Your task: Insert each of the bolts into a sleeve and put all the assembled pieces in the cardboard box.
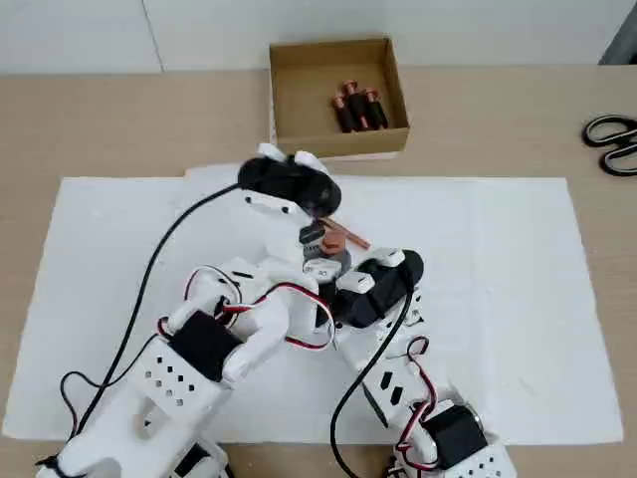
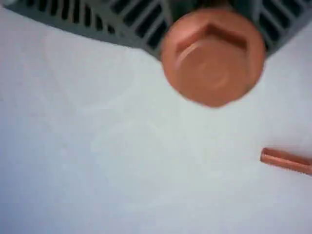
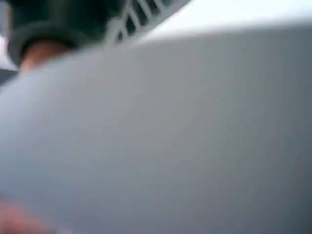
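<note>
Cardboard box [image 1: 284, 90]: at the far side of the table [image 1: 100, 119], just beyond the white paper sheet [image 1: 518, 299].
Assembled pieces [image 1: 357, 108]: three, side by side in the box's right part.
Bolt [image 1: 334, 242]: copper, mid-sheet, between the tips of the two arms [image 1: 199, 349].
Scissors [image 1: 612, 139]: at the table's right edge.

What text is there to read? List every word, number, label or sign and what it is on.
None to read. No print shows on the cardboard box, white sheet or scissors.
The bolt head close to the left wrist camera is too blurred to tell any stamp.
</note>
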You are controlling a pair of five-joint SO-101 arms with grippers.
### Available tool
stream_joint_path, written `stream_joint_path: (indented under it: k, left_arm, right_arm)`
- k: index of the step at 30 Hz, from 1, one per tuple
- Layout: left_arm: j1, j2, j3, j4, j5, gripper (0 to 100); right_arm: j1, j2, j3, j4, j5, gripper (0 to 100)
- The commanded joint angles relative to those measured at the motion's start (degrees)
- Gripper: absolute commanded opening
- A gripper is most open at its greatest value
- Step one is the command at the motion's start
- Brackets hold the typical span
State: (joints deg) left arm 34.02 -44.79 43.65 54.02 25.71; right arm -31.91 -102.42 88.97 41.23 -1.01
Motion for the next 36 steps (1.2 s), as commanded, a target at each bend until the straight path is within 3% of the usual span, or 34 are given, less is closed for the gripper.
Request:
stream_joint_path:
  k: [1,29,36]
  left_arm:
    - [0.1,0.2,0.7,0.1,0.0,1]
    - [0.2,-0.3,3.0,0.3,-0.1,1]
    - [0.0,-0.4,2.9,0.5,0.2,18]
  right_arm:
    - [0.0,-0.6,-1.1,-1.3,-0.2,0.4]
    - [-0.1,-0.6,-1.1,-1.3,-0.2,0.4]
    - [-0.1,-0.6,-1.1,-1.3,-0.2,0.4]
